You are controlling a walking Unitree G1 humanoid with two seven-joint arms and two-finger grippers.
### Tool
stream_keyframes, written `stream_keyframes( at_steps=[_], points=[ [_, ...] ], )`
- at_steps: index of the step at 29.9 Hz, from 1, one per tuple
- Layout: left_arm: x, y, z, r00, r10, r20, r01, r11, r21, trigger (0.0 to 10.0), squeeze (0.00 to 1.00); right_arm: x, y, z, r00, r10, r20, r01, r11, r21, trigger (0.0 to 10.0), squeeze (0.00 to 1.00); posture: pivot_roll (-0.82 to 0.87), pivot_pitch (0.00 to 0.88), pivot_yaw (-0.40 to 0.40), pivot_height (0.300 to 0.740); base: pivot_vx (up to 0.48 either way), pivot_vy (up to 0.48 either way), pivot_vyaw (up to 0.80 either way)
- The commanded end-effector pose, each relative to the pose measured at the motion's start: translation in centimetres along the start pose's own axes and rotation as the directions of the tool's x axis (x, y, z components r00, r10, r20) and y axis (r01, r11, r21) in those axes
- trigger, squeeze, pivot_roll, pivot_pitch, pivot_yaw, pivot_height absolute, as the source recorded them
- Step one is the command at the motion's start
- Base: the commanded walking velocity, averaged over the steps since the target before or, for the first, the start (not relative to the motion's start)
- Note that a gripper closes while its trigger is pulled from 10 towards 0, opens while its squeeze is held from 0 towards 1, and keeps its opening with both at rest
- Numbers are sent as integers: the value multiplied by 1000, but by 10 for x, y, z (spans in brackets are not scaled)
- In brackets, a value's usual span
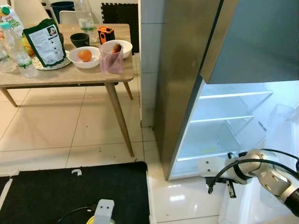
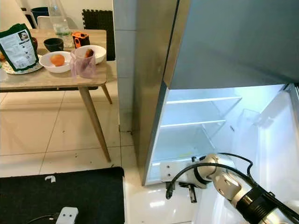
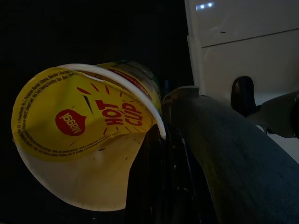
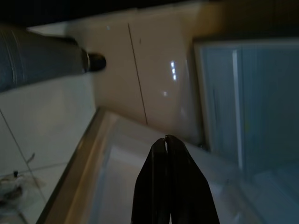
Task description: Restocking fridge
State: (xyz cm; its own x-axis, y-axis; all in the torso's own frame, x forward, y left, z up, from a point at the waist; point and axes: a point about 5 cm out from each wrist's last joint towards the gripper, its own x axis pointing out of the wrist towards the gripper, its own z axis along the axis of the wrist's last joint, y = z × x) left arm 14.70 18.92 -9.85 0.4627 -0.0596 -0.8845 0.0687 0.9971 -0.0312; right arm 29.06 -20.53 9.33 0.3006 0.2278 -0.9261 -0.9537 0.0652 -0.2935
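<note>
Yellow noodle cup (image 3: 84,135) sits pinched in our left gripper (image 3: 161,154): light, thin-walled, so grip the body gently. Right gripper (image 4: 167,140), fingers closed and empty, hangs by the open fridge (image 1: 224,135) at 4 o'clock.

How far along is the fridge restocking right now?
Done: the fridge door stands open, but its glass shelves look bare. In hand: the left tool holds a yellow noodle cup; the right tool, fingers together, sits low by the open fridge. Left: shelving that cup, plus the orange and other food on the table.
</note>
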Motion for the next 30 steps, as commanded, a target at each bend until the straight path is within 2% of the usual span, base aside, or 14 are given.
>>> stream_keyframes(
  at_steps=[1,2,5,6,11,12,13,16,23,26,27,29,30],
  points=[
    [-3,-11,-35,992,-25,-127,23,1000,-18,10000,0,7,6,-29,993,-13,-118,20,998,58,10000,0,-82,120,-99,740,0,0,0],
    [-3,-11,-35,992,-25,-127,23,1000,-18,10000,0,7,6,-29,993,-13,-118,20,998,58,10000,0,-82,120,-99,740,0,0,0],
    [-4,-11,-35,992,-23,-127,20,1000,-19,10000,0,4,4,-52,979,-41,-202,63,992,106,10000,0,-83,118,-100,740,0,0,0],
    [-4,-11,-35,992,-23,-127,20,1000,-19,10000,0,4,4,-52,979,-41,-202,63,992,106,10000,0,-83,118,-100,740,0,0,0],
    [-4,-9,-36,991,-19,-130,17,1000,-17,10000,0,-5,2,-85,943,-94,-318,155,973,172,10000,0,-81,114,-99,740,0,0,0],
    [-4,-9,-36,991,-19,-130,17,1000,-17,10000,0,-5,2,-85,943,-94,-318,155,973,172,10000,0,-81,114,-99,740,0,0,0],
    [-4,-9,-36,991,-19,-129,17,1000,-16,10000,0,-11,3,-100,926,-104,-364,188,961,205,10000,0,-81,114,-99,740,0,0,0],
    [-4,-9,-36,991,-19,-129,17,1000,-16,10000,0,-13,4,-106,919,-105,-381,199,956,215,10000,0,-81,112,-99,740,0,0,0],
    [-4,-8,-35,992,-19,-127,18,1000,-13,10000,0,-24,13,-137,879,-97,-466,243,933,265,10000,0,-84,110,-95,740,0,0,0],
    [-4,-8,-35,992,-19,-127,17,1000,-13,10000,0,-38,17,-160,834,-108,-540,303,909,286,10000,0,-85,114,-90,740,0,0,0],
    [-4,-8,-35,992,-19,-127,17,1000,-13,10000,0,-38,17,-160,834,-108,-540,303,909,286,10000,0,-85,114,-90,740,0,0,0],
    [-4,-7,-34,992,-17,-128,16,1000,-11,10000,0,-50,22,-178,790,-117,-602,356,887,295,10000,0,-90,117,-88,740,0,0,0],
    [-4,-7,-34,992,-17,-128,16,1000,-11,10000,0,-50,22,-178,790,-117,-602,356,887,295,10000,0,-90,117,-88,740,0,0,0]
  ],
)
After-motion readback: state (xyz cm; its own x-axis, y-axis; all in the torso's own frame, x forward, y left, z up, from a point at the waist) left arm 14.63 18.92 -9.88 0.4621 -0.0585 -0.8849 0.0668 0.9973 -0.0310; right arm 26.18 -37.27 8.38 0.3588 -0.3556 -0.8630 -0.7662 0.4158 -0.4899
